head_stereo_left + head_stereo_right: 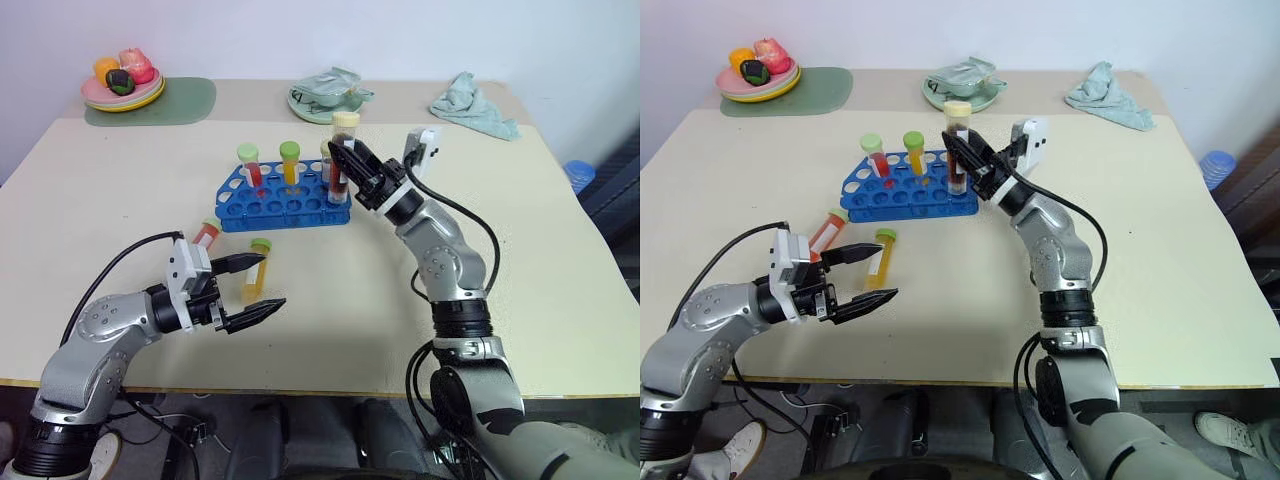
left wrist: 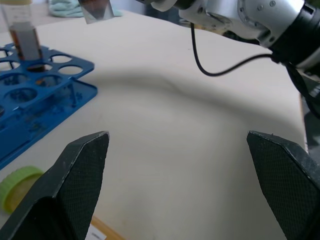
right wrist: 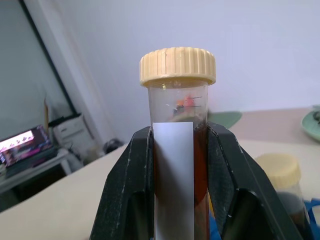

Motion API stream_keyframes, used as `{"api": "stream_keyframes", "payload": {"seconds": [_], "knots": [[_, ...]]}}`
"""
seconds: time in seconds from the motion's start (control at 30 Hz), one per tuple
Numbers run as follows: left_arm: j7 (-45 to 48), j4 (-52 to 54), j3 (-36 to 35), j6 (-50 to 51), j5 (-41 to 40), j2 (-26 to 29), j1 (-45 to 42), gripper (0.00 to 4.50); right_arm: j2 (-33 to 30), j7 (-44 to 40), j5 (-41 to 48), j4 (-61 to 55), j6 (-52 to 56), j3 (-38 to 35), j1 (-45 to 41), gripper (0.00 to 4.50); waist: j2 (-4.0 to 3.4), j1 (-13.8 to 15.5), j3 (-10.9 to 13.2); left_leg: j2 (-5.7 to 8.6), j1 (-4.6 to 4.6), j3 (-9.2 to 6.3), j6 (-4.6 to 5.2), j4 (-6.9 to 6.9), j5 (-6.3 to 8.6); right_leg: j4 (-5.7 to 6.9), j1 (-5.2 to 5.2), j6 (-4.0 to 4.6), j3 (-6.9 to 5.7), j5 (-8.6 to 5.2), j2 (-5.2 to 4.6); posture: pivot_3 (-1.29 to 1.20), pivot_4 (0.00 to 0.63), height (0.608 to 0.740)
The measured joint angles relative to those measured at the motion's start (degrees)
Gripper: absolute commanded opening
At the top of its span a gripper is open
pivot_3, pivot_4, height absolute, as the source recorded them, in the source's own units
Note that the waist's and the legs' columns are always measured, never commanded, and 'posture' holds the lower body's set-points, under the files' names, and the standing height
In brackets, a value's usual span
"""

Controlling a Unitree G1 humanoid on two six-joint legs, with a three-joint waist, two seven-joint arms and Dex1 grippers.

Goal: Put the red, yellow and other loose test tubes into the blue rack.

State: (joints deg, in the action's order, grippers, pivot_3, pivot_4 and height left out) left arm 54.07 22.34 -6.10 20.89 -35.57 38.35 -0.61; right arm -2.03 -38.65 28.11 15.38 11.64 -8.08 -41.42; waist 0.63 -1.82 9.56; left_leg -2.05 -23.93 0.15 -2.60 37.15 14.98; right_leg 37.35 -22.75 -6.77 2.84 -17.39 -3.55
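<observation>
The right claw [image 1: 345,160] is clamped on the dark brown clear plastic tube with the cream screw cap [image 1: 343,150], held upright over the right end of the bright blue plastic rack with rows of round holes [image 1: 283,200]. The tube looks light, rigid and smooth; a mid-barrel grip below the cap suits it. The right forearm reaches up and inward. The left claw [image 1: 247,289] hangs with jaws apart in front of the rack, beside what appear to be two loose green-capped tubes lying on the desk [image 1: 520,250].
</observation>
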Motion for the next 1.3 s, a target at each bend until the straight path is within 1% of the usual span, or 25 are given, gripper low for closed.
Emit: {"api": "stream_keyframes", "payload": {"seconds": [0.1,0.27,0.4,0.6,0.83,1.07,1.2,1.3], "knots": [[-1.24,0.72,-0.73,0.11,-0.01,-0.02,0.63,4.5,1.03,0.93,-2.35,4.5,-6.57,-0.04,-1.61,0.79,0.0,-0.54,0.0,0.0,0.02,-0.01,-0.03,-0.01,-0.02,0.05,0.0,0.0,0.0,0.0,0.0,0.0,0.15,0.74],[-3.19,2.78,-2.12,0.6,-0.19,-0.18,2.26,4.5,4.54,1.6,-4.31,13.28,-21.35,-1.65,-3.04,0.79,-0.03,-0.94,0.02,-0.02,0.1,0.0,-0.07,-0.07,-0.04,0.13,-0.01,0.0,0.01,0.0,0.01,0.0,0.15,0.74],[-4.63,3.46,-2.78,1.3,-0.22,-0.39,3.21,4.5,6.46,-0.04,-4.36,20.29,-29.68,-1.92,-4.86,0.79,-0.03,-0.96,0.02,-0.03,0.13,0.0,-0.1,-0.07,-0.06,0.18,0.0,0.0,0.01,0.0,0.01,0.0,0.15,0.74],[-7.31,4.75,-3.96,2.09,-0.75,-1.56,4.22,4.5,8.67,-3.99,-4.27,32.35,-39.19,-3.08,-7.42,0.79,-0.04,-0.94,0.02,-0.03,0.15,0.01,-0.12,-0.06,-0.07,0.18,0.02,0.0,0.01,0.0,0.0,0.0,0.15,0.74],[-10.36,6.13,-4.23,2.65,-1.12,-2.4,4.46,4.5,9.98,-7.48,-4.26,42.81,-45.6,-4.79,-10.14,0.79,-0.05,-0.94,0.03,-0.03,0.16,0.0,-0.17,-0.07,-0.09,0.2,0.02,0.01,0.01,0.0,0.0,0.0,0.15,0.74],[-12.82,8.18,-5.75,3.35,-2.12,-3.47,5.91,4.5,9.3,-6.5,-4.87,52.55,-48.35,-7.82,-13.95,0.79,-0.05,-1.08,0.03,-0.04,0.19,0.0,-0.19,-0.09,-0.11,0.21,0.03,0.01,0.01,0.0,0.0,0.0,0.15,0.74],[-17.39,8.22,-6.26,2.43,0.21,-6.23,5.98,4.5,8.37,-5.32,-6.28,55.63,-48.72,-8.39,-15.3,0.79,-0.04,-1.13,0.03,-0.03,0.2,0.0,-0.19,-0.08,-0.11,0.2,0.05,0.01,0.01,0.0,-0.01,0.0,0.15,0.74],[-21.49,8.2,-6.17,2.17,3.44,-7.78,5.58,4.5,8.24,-4.35,-6.98,56.9,-48.72,-9.13,-15.73,0.79,-0.04,-1.14,0.03,-0.03,0.2,0.0,-0.19,-0.08,-0.11,0.2,0.06,0.01,0.01,0.0,-0.01,0.0,0.15,0.74]]}}
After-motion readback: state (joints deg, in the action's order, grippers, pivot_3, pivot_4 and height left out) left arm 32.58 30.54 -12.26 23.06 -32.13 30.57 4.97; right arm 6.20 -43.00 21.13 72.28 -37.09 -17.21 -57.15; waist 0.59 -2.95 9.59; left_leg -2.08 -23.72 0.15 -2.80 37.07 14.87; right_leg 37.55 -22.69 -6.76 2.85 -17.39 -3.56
